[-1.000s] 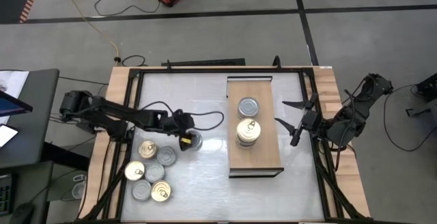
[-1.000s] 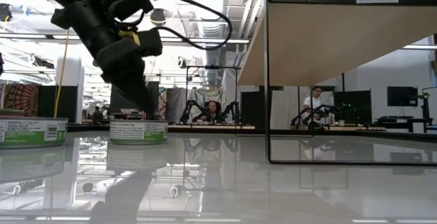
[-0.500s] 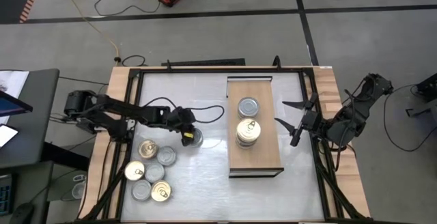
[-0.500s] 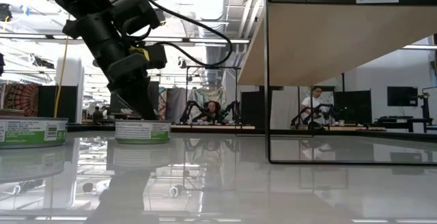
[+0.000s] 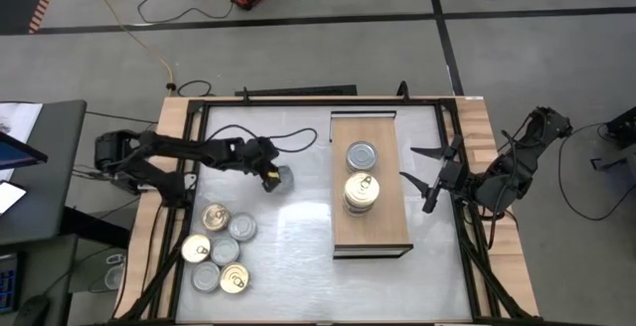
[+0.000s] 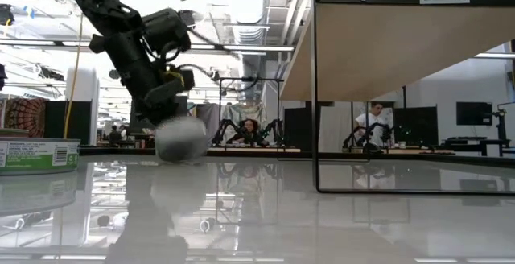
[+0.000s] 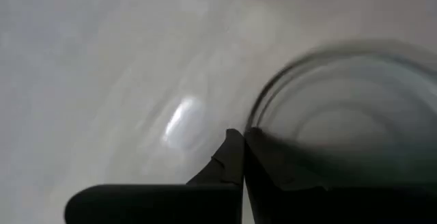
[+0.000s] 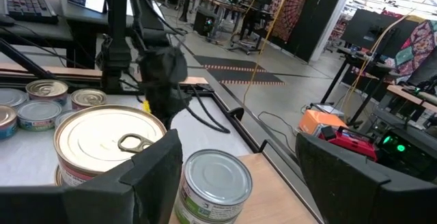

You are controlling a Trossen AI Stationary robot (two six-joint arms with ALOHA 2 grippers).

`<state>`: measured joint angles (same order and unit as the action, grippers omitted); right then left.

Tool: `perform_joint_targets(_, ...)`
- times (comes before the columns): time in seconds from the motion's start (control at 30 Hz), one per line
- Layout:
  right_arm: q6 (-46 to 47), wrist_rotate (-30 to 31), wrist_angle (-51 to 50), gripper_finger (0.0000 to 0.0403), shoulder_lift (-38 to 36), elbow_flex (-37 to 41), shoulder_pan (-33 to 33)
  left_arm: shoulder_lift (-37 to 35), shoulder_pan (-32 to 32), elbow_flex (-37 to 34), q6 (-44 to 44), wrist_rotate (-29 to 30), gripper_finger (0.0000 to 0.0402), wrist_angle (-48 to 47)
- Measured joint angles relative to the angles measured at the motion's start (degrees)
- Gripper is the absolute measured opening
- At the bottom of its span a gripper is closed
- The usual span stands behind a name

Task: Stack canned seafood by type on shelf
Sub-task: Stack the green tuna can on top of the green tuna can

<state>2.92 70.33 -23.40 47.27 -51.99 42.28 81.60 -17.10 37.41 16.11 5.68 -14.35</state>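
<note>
A silver-lidded tin (image 5: 282,179) is tipped up on the grey-white table left of the shelf (image 5: 373,232), a light-wood board. My left gripper (image 5: 266,175) is shut and slants down at the tin's left side; the low view shows it blurred above the tin (image 6: 181,140). On the shelf, a silver tin (image 5: 361,155) stands beside a stack topped by a gold pull-tab lid (image 5: 362,189). My right gripper (image 5: 418,173) hangs open and raised just right of the shelf, touching nothing. My left gripper meets the silver tin at its top rim (image 7: 258,118), on the side toward the table's left, with its shut fingertips (image 7: 235,149). The fingers slant down from the left. Whether the rim lies between them does not show. The tin is tipped up on its side.
Several more tins, gold-lidded and silver-lidded, are clustered near the table's near left corner (image 5: 221,251). A dark frame runs around the table (image 5: 298,100). Bare tabletop lies between the moved tin and the shelf. People and other robot stations show in the room beyond.
My left gripper has shut and swung toward the table's far edge. The silver tin has moved with it, away from the cluster of tins, and is now tipped up.
</note>
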Motion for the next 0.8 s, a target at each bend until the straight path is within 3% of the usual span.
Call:
perform_joint_targets(0.2,0.0,-0.1,0.0,0.0311,0.0,0.0,0.0,0.0,-2.2,-0.3,0.8,-0.6,0.0,-3.6)
perform_joint_targets(0.5,0.1,-0.1,-0.1,0.0311,0.0,0.0,0.0,-3.8,-1.0,0.0,-1.1,8.7,0.0,-2.2)
perform_joint_targets(0.8,1.3,-0.7,0.0,0.0311,0.3,0.0,-1.6,-11.5,5.0,0.0,-3.4,18.5,0.0,-2.2)
